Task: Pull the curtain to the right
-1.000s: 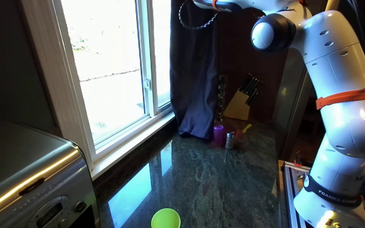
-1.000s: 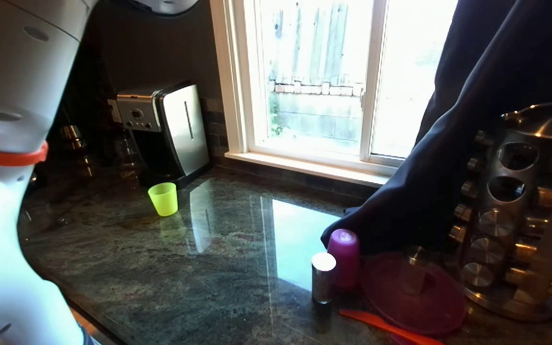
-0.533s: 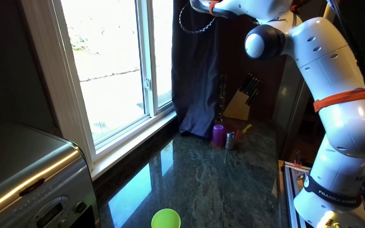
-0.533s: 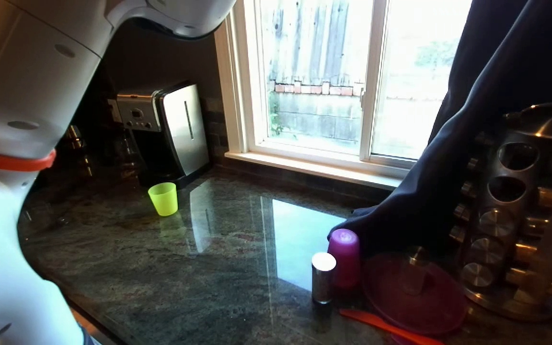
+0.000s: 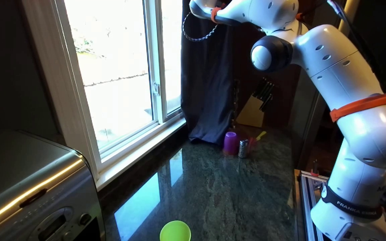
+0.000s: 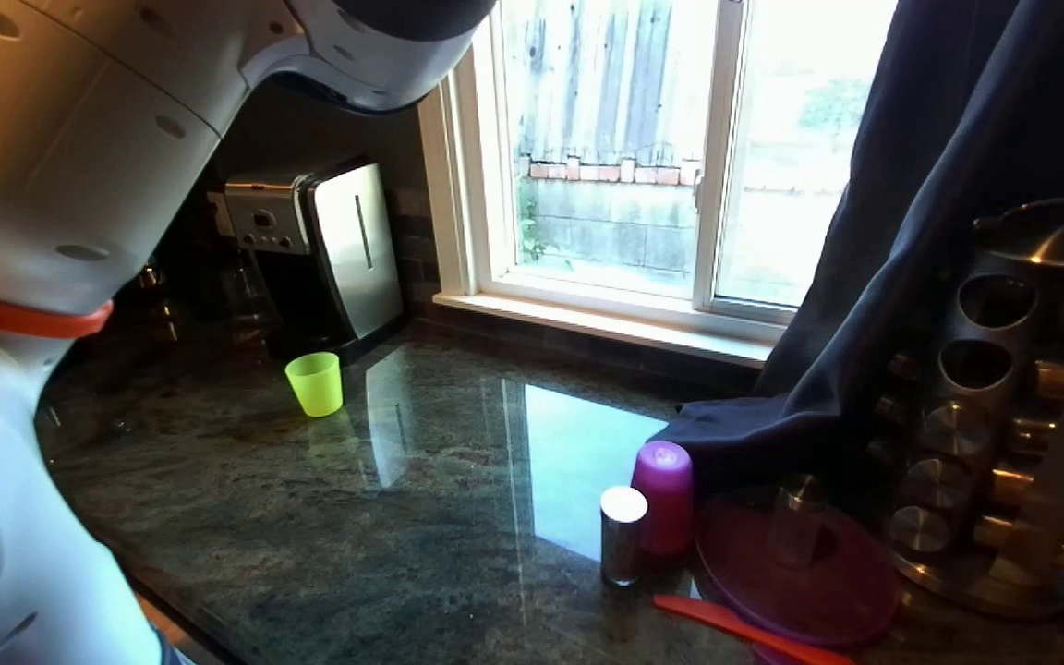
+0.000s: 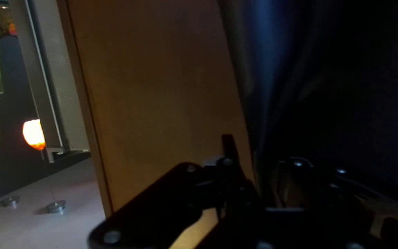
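Note:
The curtain (image 5: 206, 83) is a dark navy drape with long vertical folds. It hangs over the window's right part in both exterior views, and its hem rests on the counter behind the purple cup (image 6: 920, 212). In the wrist view the curtain (image 7: 271, 69) fills the dark right side. My gripper (image 7: 258, 152) shows in the wrist view with a gap between its dark fingers. The curtain's edge runs down toward that gap; darkness hides whether it touches a finger. In both exterior views the gripper is hidden or out of frame; the arm reaches in at the top.
A purple cup (image 6: 664, 494), a silver-topped shaker (image 6: 622, 536), a red lid (image 6: 795, 573) and a spice rack (image 6: 975, 416) stand by the hem. A knife block (image 5: 251, 112) is behind. A green cup (image 6: 315, 383) stands near the coffee maker (image 6: 356, 249). A wooden panel (image 7: 157, 86) is beside the gripper.
The arm has moved down and, in an exterior view, its wrist has shifted left. The curtain's hem has slid slightly right on the counter, and its folds hang more steeply.

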Motion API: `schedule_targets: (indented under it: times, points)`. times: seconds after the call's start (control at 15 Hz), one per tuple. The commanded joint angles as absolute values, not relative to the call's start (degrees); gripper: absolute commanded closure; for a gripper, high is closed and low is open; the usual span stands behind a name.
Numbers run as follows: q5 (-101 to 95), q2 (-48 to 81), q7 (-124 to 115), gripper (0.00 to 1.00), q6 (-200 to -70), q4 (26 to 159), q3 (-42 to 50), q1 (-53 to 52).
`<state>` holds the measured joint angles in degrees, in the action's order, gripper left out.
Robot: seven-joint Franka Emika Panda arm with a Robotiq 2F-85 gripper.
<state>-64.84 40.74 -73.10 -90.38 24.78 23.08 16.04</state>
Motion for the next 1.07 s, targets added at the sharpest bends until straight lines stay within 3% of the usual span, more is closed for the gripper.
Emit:
schedule_targets:
  times: [0.0, 0.4, 1.0]
  points:
    - [-67.95, 40.63, -66.94, 0.42, -92.25, 25.42, 25.08, 16.06]
    - [-64.22, 37.26, -48.85, 0.01, -103.64, 25.46, 21.09, 17.37]
    - [-44.44, 31.13, -33.20, 0.00, -99.82, 25.40, 15.34, 16.31]
